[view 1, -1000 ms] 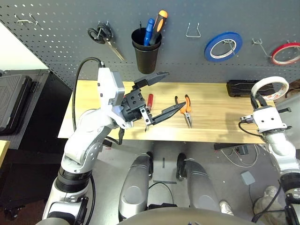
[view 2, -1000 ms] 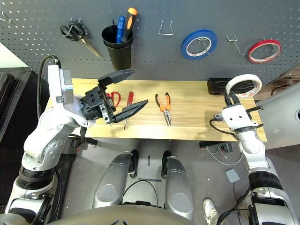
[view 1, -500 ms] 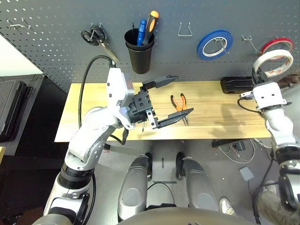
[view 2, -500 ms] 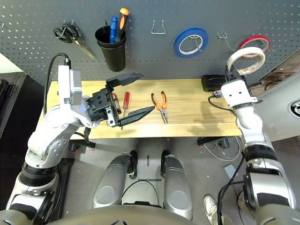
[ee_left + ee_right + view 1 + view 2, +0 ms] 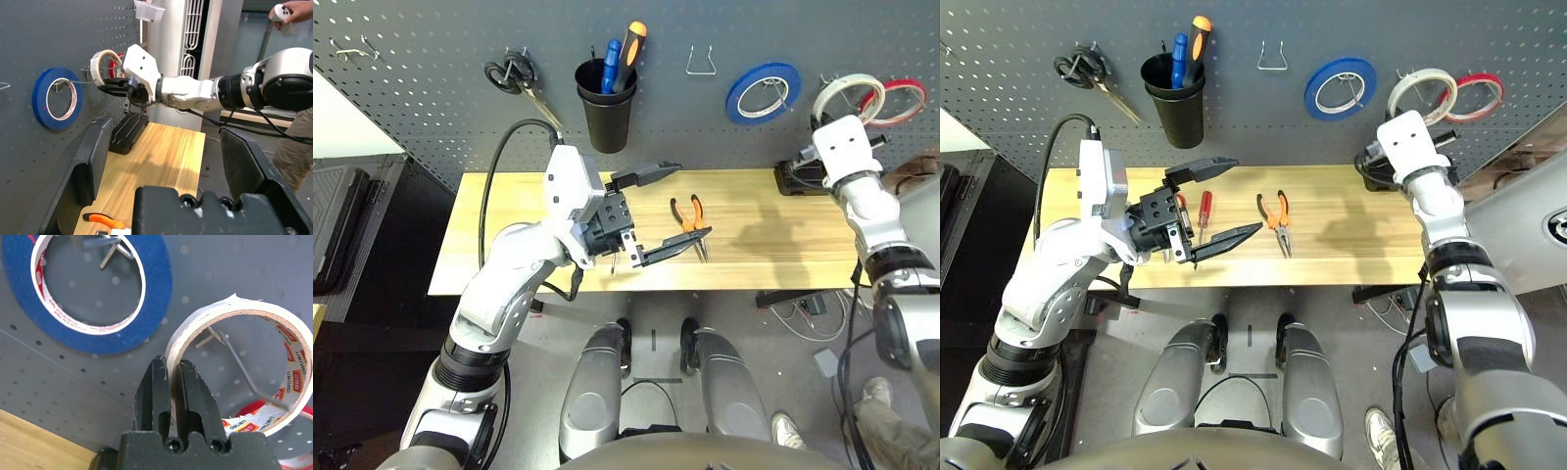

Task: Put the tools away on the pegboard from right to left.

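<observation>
Right gripper [image 5: 171,382] pinches the white tape [image 5: 239,362] around a pegboard [image 5: 431,88] hook [image 5: 234,362], at blue tape's [image 5: 762,93] three o'clock. Releasing early could drop it. Left gripper [image 5: 656,211] gapes empty.

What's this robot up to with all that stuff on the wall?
It is hanging tools on the pegboard. Its right gripper is pinched shut on the white tape roll and holds it up at the board, with a metal hook poking through the roll's hole, between the blue tape roll and the red tape roll. The left gripper hangs open above the table, holding nothing. The pliers and the red-handled screwdriver lie on the table.
</observation>
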